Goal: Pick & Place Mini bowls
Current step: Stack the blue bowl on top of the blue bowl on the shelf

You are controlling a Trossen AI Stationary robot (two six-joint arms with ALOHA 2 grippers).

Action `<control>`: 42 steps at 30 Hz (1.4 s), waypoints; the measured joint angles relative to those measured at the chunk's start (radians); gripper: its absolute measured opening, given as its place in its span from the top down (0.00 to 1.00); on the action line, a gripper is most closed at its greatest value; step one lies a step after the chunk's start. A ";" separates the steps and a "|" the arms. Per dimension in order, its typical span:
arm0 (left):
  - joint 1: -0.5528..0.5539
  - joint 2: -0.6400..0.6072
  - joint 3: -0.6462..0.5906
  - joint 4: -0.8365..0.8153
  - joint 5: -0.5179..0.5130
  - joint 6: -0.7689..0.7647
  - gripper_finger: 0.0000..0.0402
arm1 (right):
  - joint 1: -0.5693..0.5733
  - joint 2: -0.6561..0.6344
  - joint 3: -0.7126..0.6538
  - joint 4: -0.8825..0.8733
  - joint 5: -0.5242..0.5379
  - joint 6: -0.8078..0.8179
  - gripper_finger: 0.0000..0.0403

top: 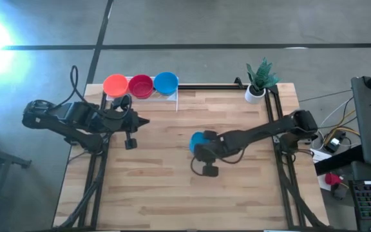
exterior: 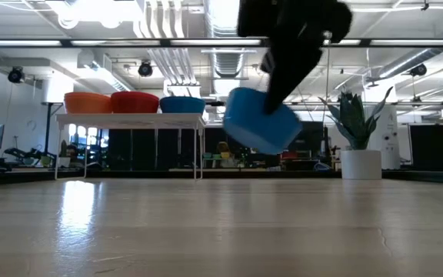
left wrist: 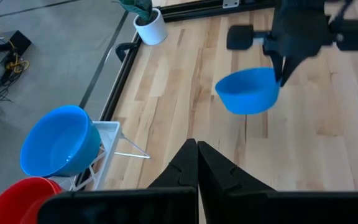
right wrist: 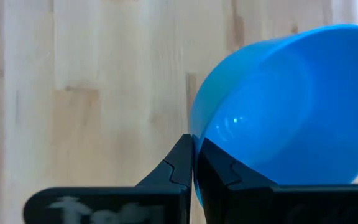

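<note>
Planks of pale wood table [top: 166,187] lie under ceiling-lit room.

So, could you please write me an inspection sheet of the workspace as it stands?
Surface: wooden table, bare apart from the items below.
Job's things: orange bowl, red bowl and blue bowl sit on the white rack; second blue bowl is held tilted above the table.
Clutter: potted plant at the far right corner.
Grippers: right gripper pinches the second blue bowl's rim; left gripper shut, empty, near the rack.
Cables: bundle off the table's right side.
Surroundings: concrete floor, open hall; nobody seen.
</note>
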 joint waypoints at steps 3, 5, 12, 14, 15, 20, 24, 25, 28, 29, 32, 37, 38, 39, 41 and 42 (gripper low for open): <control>0.000 0.006 0.000 -0.001 0.000 0.000 1.00 | -0.001 0.065 0.054 -0.003 -0.005 -0.099 0.97; 0.000 0.009 0.000 -0.005 0.000 -0.001 1.00 | -0.001 0.108 0.106 -0.025 -0.009 -0.136 0.97; 0.000 0.015 0.000 -0.016 0.000 -0.016 1.00 | -0.003 0.275 0.305 -0.202 -0.011 -0.216 0.98; 0.000 0.016 -0.001 -0.016 0.000 -0.016 1.00 | -0.003 0.327 0.362 -0.268 -0.011 -0.233 0.98; 0.000 0.016 -0.001 -0.016 0.000 -0.016 1.00 | -0.003 0.352 0.386 -0.301 -0.011 -0.238 0.98; 0.000 0.016 -0.001 -0.019 0.000 -0.025 1.00 | 0.000 0.440 0.487 -0.378 -0.011 -0.261 0.98; 0.000 0.016 -0.001 -0.023 0.000 -0.026 1.00 | 0.000 0.480 0.548 -0.404 -0.011 -0.283 0.98; 0.000 0.016 -0.001 -0.023 0.000 -0.026 1.00 | 0.000 0.485 0.560 -0.408 -0.011 -0.283 0.98; 0.000 0.016 -0.001 -0.023 0.000 -0.026 1.00 | 0.000 0.506 0.595 -0.428 -0.011 -0.281 0.98; 0.000 0.016 -0.001 -0.024 0.000 -0.026 1.00 | 0.000 0.513 0.606 -0.433 -0.011 -0.284 0.98; 0.000 0.016 -0.001 -0.026 0.000 -0.026 1.00 | 0.000 0.520 0.619 -0.441 -0.010 -0.312 0.98; 0.000 0.016 -0.001 -0.027 0.000 -0.027 1.00 | 0.000 0.522 0.619 -0.445 -0.005 -0.320 0.98; 0.000 0.016 -0.001 -0.028 0.000 -0.026 1.00 | 0.000 0.522 0.619 -0.445 -0.004 -0.320 0.98; 0.000 0.016 -0.001 -0.028 0.000 -0.026 1.00 | 0.000 0.522 0.619 -0.445 -0.004 -0.320 0.98; 0.000 0.016 -0.001 -0.029 0.000 -0.027 1.00 | 0.000 0.522 0.618 -0.445 -0.004 -0.323 0.98; 0.000 0.016 -0.001 -0.029 0.000 -0.027 1.00 | 0.000 0.522 0.618 -0.444 -0.004 -0.324 0.98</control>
